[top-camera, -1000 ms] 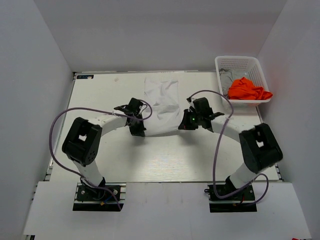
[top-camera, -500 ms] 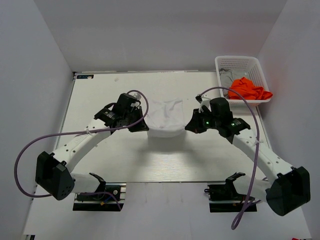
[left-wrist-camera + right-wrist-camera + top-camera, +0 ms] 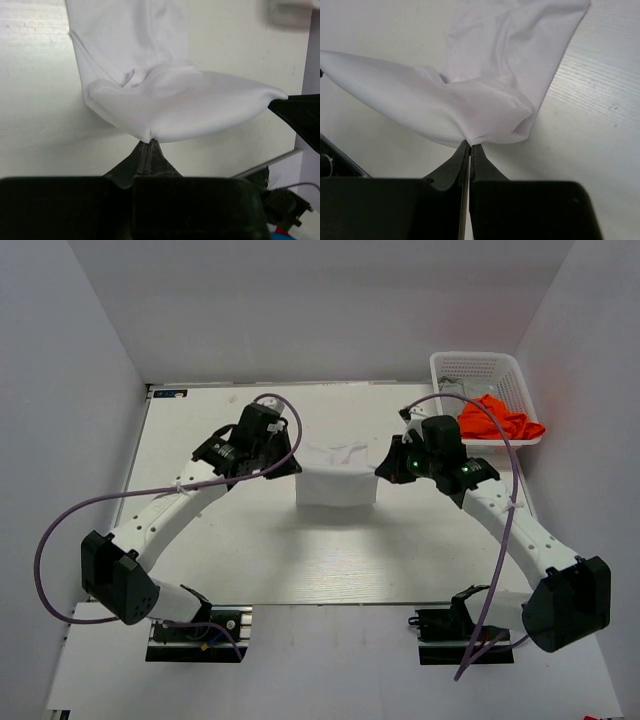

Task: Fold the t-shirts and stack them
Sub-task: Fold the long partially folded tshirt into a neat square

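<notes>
The white t-shirt (image 3: 335, 480) lies folded over itself in the middle of the table. My left gripper (image 3: 296, 467) is shut on its left edge; the pinched cloth (image 3: 150, 135) shows at my fingertips in the left wrist view. My right gripper (image 3: 380, 469) is shut on its right edge, where the cloth (image 3: 480, 137) bunches in the right wrist view. The held fold hangs between both grippers above the lower layer. The orange t-shirt (image 3: 497, 418) and the grey t-shirt (image 3: 452, 395) lie in the basket.
The white lattice basket (image 3: 480, 365) stands at the table's far right corner. Purple cables loop from both arms. White walls close in the table on three sides.
Both grippers lifted the shirt's near edge mostly straight up, and the far part slid toward the bases. The long spread cloth has become a shorter doubled rectangle.
</notes>
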Motion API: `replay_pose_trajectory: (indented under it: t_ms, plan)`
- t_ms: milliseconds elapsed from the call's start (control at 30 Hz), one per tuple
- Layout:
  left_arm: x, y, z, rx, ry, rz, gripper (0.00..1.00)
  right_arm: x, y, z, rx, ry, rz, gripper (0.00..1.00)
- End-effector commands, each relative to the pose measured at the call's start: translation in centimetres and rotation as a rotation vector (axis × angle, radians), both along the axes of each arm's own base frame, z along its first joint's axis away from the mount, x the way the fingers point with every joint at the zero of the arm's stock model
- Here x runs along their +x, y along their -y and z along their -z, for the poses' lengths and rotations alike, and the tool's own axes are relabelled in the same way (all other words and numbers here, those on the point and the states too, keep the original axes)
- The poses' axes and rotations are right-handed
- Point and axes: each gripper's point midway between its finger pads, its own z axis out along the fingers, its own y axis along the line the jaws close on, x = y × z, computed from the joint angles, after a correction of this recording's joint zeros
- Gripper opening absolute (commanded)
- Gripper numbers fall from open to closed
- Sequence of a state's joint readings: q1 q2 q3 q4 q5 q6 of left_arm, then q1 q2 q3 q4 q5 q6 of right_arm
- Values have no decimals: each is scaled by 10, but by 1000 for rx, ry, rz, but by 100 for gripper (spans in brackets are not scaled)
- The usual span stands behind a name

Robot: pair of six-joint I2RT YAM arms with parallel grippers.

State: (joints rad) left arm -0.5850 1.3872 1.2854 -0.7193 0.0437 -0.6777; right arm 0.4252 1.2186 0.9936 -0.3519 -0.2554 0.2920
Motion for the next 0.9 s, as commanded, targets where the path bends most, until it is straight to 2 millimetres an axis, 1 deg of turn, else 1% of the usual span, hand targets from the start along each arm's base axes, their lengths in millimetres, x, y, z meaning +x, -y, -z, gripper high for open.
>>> replay_pose_trajectory:
  t_ms: [0,33,67,100,133,167,200,233,267,300,333,367,400,433,467,500,533,567,600,633,667,700,733,767,800,833,867]
  plan:
    - [33,-7,-21,31,96,-70,0,35,0,-37,40,105,58,0]
    - [39,-7,-21,38,106,-83,0,37,0,-35,40,98,56,0]
    - [49,-7,-19,59,110,-104,0,42,-3,-31,44,80,46,0]
    - [49,-7,-23,57,114,-105,0,46,-4,-34,50,81,44,0]
    - [58,-5,-13,83,98,-116,0,50,-5,-26,43,63,40,0]
    - [64,-4,-18,91,104,-126,0,55,-7,-23,41,52,36,0]
    - [70,-5,-16,111,103,-142,0,60,-6,-27,47,56,42,0]
    - [76,-5,-12,130,96,-153,0,66,-4,-18,35,33,51,0]
    - [89,-8,-7,166,91,-185,0,75,-3,-15,37,28,64,0]
    - [95,-8,-5,181,87,-194,0,82,-2,-12,37,15,73,0]
    - [101,-7,-3,190,91,-204,0,88,-2,-16,45,26,74,0]
    - [112,-9,1,210,84,-225,0,94,-2,-14,51,30,73,0]
    - [119,-11,2,229,94,-245,0,104,-1,-4,49,1,82,0]
    - [126,-14,5,238,93,-260,0,108,-6,-10,68,6,63,0]
    - [135,-16,1,230,102,-274,0,112,-6,-8,72,1,63,0]
    - [140,-13,3,231,101,-274,0,122,-4,-4,75,-7,73,0]
    - [147,-16,19,257,67,-281,0,127,-8,-2,85,-15,58,0]
    - [157,-17,14,255,79,-286,0,136,-7,0,87,-23,67,0]
    - [158,-16,19,269,61,-284,0,146,-7,0,91,-23,66,0]
    - [165,-18,32,286,36,-290,0,151,-8,9,88,-45,63,0]
    - [172,-15,26,274,53,-293,0,151,-11,10,92,-53,44,0]
    - [177,-19,29,282,51,-297,0,152,-12,14,94,-70,34,0]
    - [182,-18,31,269,49,-296,0,160,-15,20,87,-73,26,0]
    - [185,-13,31,253,52,-274,0,162,-15,24,86,-83,27,0]
    - [189,-14,42,261,39,-263,0,165,-14,27,84,-91,29,0]
    - [196,-16,40,256,46,-273,0,174,-14,35,84,-108,40,0]
    - [197,-10,42,238,37,-255,0,176,-15,39,82,-116,35,0]
